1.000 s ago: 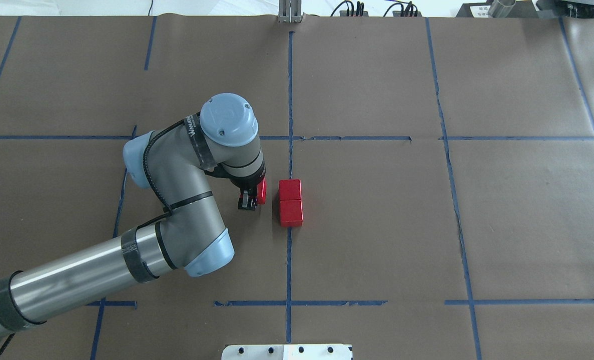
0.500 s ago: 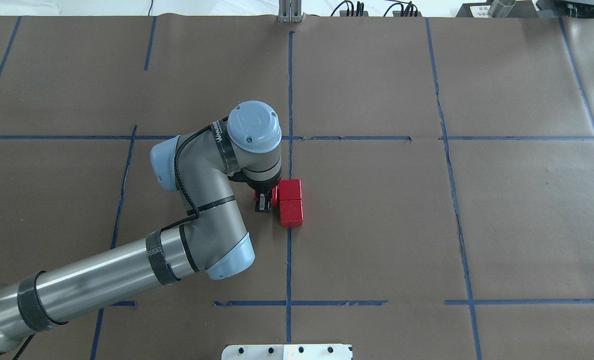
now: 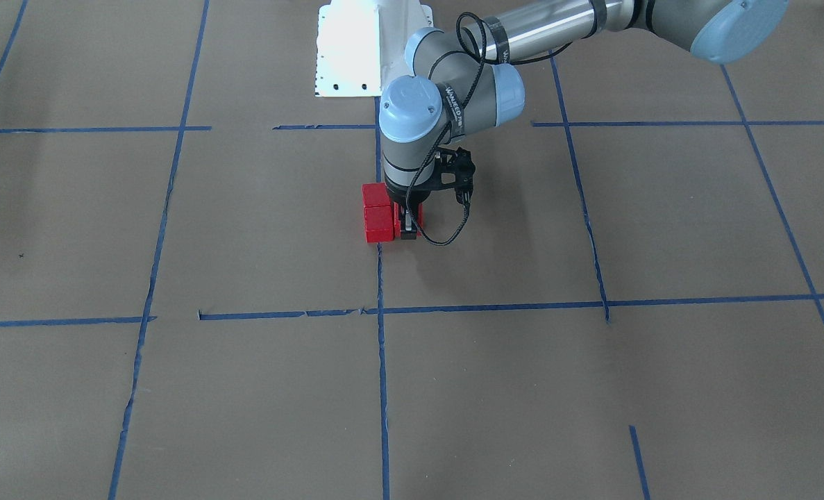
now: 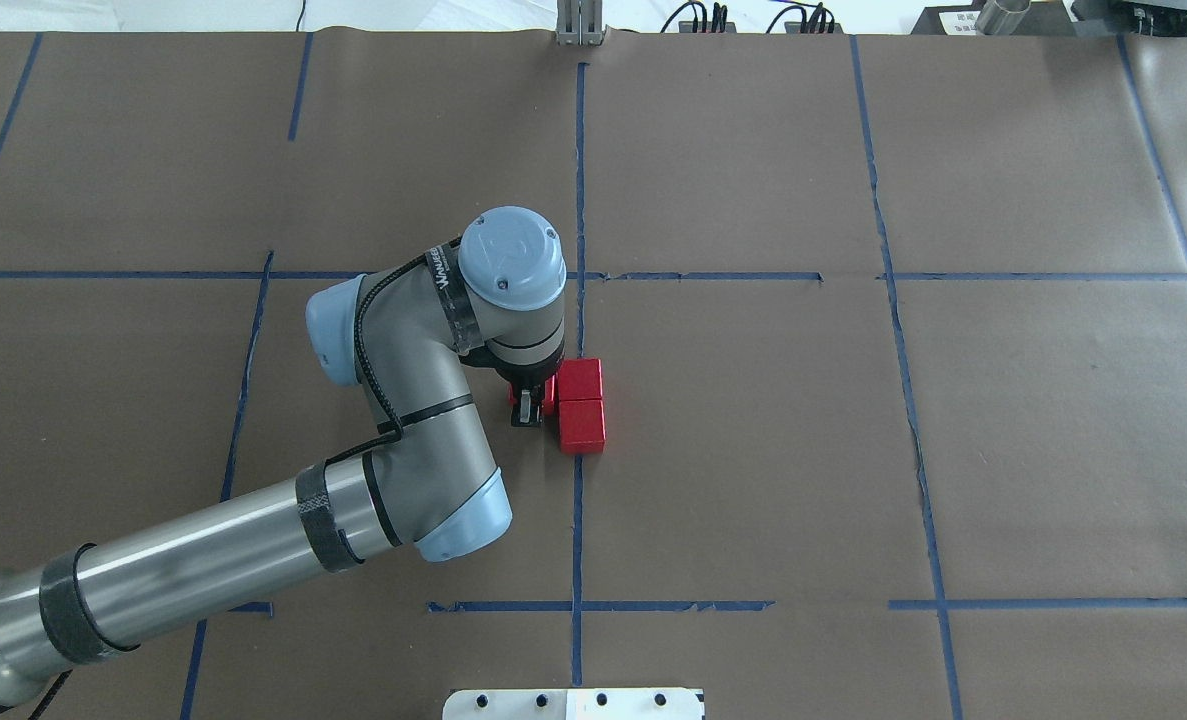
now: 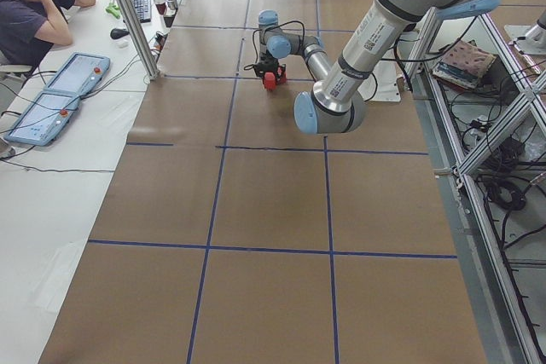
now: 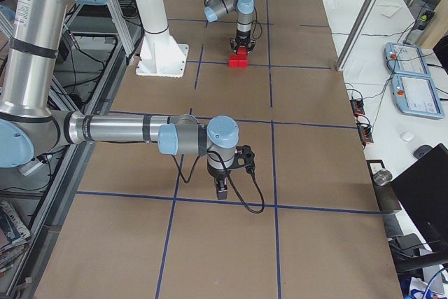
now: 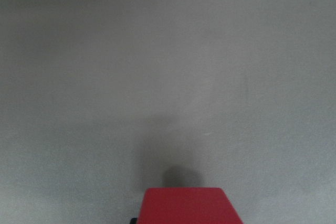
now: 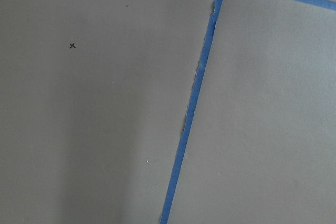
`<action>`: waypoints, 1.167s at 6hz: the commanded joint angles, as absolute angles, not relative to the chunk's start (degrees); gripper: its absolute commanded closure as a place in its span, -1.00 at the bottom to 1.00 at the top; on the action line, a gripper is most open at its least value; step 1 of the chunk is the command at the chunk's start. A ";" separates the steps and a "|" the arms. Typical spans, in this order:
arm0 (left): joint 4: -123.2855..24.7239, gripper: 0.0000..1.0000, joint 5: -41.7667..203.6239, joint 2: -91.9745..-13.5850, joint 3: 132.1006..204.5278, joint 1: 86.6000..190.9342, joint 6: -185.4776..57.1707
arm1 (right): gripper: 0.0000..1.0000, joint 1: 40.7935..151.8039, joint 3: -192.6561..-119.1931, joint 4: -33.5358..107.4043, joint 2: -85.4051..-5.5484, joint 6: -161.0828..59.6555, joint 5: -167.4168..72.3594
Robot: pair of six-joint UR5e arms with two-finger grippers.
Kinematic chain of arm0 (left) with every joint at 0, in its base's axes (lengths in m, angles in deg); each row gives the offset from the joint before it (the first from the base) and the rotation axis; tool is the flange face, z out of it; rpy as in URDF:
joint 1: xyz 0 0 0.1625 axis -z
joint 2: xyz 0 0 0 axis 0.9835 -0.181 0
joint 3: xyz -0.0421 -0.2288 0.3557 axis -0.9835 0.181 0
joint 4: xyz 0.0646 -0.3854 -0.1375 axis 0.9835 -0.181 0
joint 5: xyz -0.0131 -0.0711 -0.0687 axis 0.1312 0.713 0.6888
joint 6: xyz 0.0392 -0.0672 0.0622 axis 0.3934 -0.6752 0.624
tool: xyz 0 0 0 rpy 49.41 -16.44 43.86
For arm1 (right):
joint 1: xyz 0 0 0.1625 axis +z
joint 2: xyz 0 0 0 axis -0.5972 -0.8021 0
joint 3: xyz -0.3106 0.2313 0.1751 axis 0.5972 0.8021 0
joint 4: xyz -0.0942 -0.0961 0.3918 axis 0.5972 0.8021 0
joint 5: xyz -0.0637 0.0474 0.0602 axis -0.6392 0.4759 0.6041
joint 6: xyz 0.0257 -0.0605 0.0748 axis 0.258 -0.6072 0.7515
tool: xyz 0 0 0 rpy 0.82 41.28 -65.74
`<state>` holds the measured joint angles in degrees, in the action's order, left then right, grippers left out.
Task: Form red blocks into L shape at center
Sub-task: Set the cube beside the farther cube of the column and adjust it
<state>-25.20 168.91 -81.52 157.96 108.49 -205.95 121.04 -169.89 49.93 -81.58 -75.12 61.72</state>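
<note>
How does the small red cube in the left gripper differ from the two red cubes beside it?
The gripped red cube is clamped in the left gripper, mostly hidden; the two paired red cubes lie free, fully visible. It sits beside the blue tape line; they straddle it. Same colour.

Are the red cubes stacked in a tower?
No, two red cubes lie side by side on the paper and the left gripper holds the third cube beside them.

Red blocks (image 4: 581, 405), brown paper (image 4: 753, 450), blue tape lines (image 4: 577, 530).
</note>
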 commanded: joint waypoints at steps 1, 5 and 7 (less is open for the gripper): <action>-25.20 0.60 168.91 -81.61 157.68 108.49 -206.04 | -0.99 121.04 -169.81 50.01 -81.58 -75.12 61.72; -26.16 0.56 167.33 -81.61 157.33 108.49 -208.77 | -0.99 121.04 -169.72 50.01 -81.58 -75.12 61.72; -26.17 0.52 167.33 -81.53 157.33 108.49 -208.33 | -0.99 121.04 -169.72 49.92 -81.58 -75.21 61.72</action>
<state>-26.11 167.37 -81.55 157.35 108.49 -208.53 121.04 -169.76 49.99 -81.58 -75.15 61.72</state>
